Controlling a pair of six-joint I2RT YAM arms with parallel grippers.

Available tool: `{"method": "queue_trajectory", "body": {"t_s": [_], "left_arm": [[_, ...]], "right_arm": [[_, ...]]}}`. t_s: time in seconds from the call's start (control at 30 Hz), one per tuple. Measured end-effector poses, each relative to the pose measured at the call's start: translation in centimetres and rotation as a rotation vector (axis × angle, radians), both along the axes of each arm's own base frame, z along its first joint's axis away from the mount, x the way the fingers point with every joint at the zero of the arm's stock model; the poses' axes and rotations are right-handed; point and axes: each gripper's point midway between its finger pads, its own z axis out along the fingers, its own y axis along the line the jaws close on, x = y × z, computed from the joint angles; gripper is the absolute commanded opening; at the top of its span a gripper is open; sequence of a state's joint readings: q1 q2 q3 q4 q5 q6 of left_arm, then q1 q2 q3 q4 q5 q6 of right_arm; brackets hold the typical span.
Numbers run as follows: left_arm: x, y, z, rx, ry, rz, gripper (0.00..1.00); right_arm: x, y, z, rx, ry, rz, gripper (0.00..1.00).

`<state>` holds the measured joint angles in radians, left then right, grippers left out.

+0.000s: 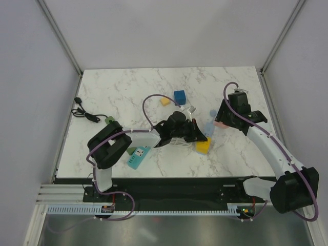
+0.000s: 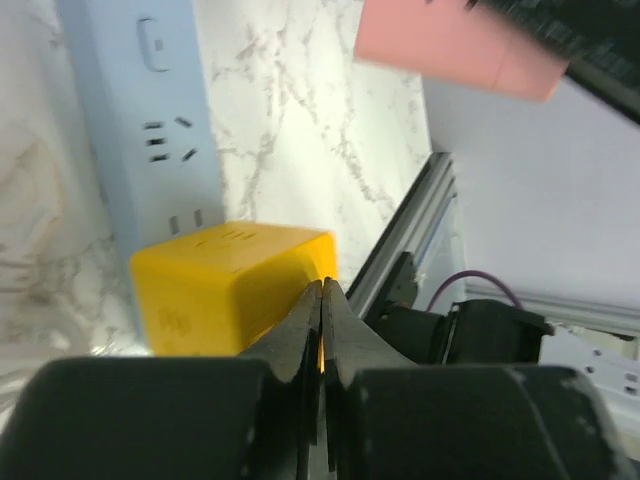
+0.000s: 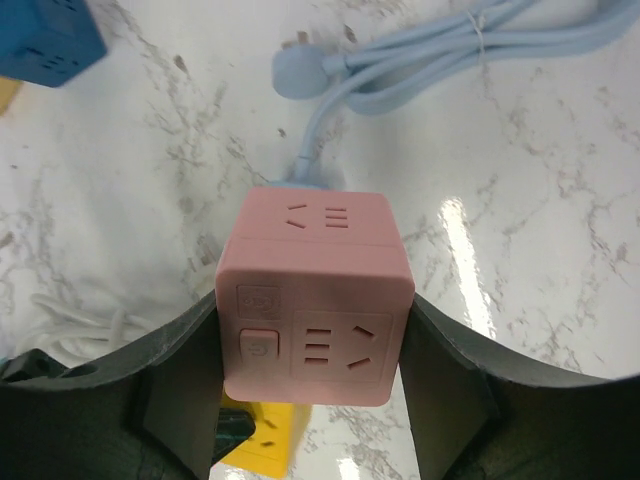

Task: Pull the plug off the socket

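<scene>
Though unplugged, pink socket cube [image 3: 315, 300] between right tool [image 3: 312, 385] fingers.

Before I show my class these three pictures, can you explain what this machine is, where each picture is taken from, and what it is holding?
Two robot arms are bolted at the near edge of a white marble-patterned table. One picture looks down from above; the other two come from cameras on each wrist. The right pincer is shut on a pink cube-shaped power socket, with a pale blue cable behind it. The left pincer is shut, holding nothing, beside a yellow cube socket and a pale blue power strip. A blue cube socket, a teal power strip and a black cord also lie there.
</scene>
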<state>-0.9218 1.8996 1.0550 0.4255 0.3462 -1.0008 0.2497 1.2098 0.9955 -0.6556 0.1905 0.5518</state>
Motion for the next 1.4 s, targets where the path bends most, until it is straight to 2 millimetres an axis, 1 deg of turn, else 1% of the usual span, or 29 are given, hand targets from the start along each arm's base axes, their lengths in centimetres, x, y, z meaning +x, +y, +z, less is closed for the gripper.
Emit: {"method": "queue_trajectory", "body": {"t_s": [0.07, 0.1, 0.13, 0.17, 0.27, 0.33, 0.37, 0.43, 0.47, 0.53, 0.57, 0.63, 0.73, 0.83, 0.9, 1.03, 1.13, 1.2, 1.27, 1.37, 1.4], "left_arm": [[0.0, 0.7, -0.1, 0.025, -0.006, 0.001, 0.13], [0.2, 1.0, -0.1, 0.031, -0.013, 0.003, 0.23], [0.3, 1.4, 0.1, 0.036, -0.019, 0.003, 0.27], [0.4, 1.7, 0.5, 0.04, -0.028, 0.004, 0.35], [0.7, 3.4, 1.8, 0.05, -0.051, 0.014, 0.45], [1.0, 4.7, 3.1, 0.046, -0.075, 0.028, 0.47], [1.1, 5.3, 3.8, 0.041, -0.089, 0.035, 0.5], [1.3, 6.7, 5.3, 0.031, -0.119, 0.05, 0.5], [1.3, 7.4, 6.2, 0.025, -0.139, 0.058, 0.53], [1.4, 8.9, 8.0, 0.01, -0.181, 0.073, 0.56], [1.5, 9.6, 8.9, 0.001, -0.205, 0.082, 0.59], [1.4, 11.0, 10.1, -0.008, -0.239, 0.097, 0.62], [1.0, 12.7, 10.9, -0.015, -0.267, 0.108, 0.63], [0.3, 13.8, 10.3, -0.001, -0.27, 0.108, 0.63], [-0.1, 14.3, 9.3, 0.019, -0.257, 0.102, 0.61], [-0.5, 15.0, 7.3, 0.063, -0.218, 0.098, 0.61], [-0.4, 15.0, 7.1, 0.066, -0.215, 0.094, 0.61], [-0.4, 14.8, 6.7, 0.068, -0.207, 0.084, 0.61], [-0.2, 14.6, 6.0, 0.075, -0.196, 0.079, 0.6], [0.0, 14.1, 4.8, 0.087, -0.171, 0.065, 0.58], [0.1, 13.9, 4.7, 0.087, -0.166, 0.059, 0.57]], "right_arm": [[0.9, 0.5, 0.6, 0.029, -0.046, 0.01, 0.0], [1.4, 0.8, 0.6, 0.047, -0.065, 0.018, 0.0], [1.9, 1.1, 0.6, 0.063, -0.084, 0.024, 0.0], [2.4, 1.5, 0.6, 0.081, -0.108, 0.027, 0.0], [4.2, 2.4, 0.1, 0.129, -0.167, 0.027, 0.0], [5.6, 2.8, -0.2, 0.155, -0.205, 0.016, 0.0], [6.5, 3.0, -0.4, 0.17, -0.23, 0.009, 0.0], [8.4, 3.6, -0.8, 0.202, -0.27, -0.008, 0.0], [9.4, 3.9, -1.0, 0.219, -0.29, -0.015, 0.0], [11.3, 4.5, -1.8, 0.253, -0.322, -0.023, 0.0], [12.1, 4.9, -2.3, 0.269, -0.333, -0.024, 0.0], [13.4, 5.4, -3.7, 0.293, -0.336, -0.034, 0.0], [15.0, 6.1, -6.0, 0.334, -0.332, -0.044, 0.0], [16.0, 6.8, -7.6, 0.372, -0.336, -0.047, 0.0], [16.5, 7.4, -7.8, 0.392, -0.355, -0.039, 0.0], [17.7, 8.0, -7.2, 0.431, -0.423, -0.023, 0.01], [18.1, 8.6, -7.2, 0.464, -0.446, -0.001, 0.04], [18.2, 9.0, -7.8, 0.482, -0.442, 0.012, 0.07], [18.2, 9.4, -8.8, 0.495, -0.424, 0.019, 0.09], [18.7, 9.9, -8.8, 0.521, -0.436, 0.032, 0.14], [18.8, 10.0, -8.8, 0.525, -0.438, 0.035, 0.18]]}}
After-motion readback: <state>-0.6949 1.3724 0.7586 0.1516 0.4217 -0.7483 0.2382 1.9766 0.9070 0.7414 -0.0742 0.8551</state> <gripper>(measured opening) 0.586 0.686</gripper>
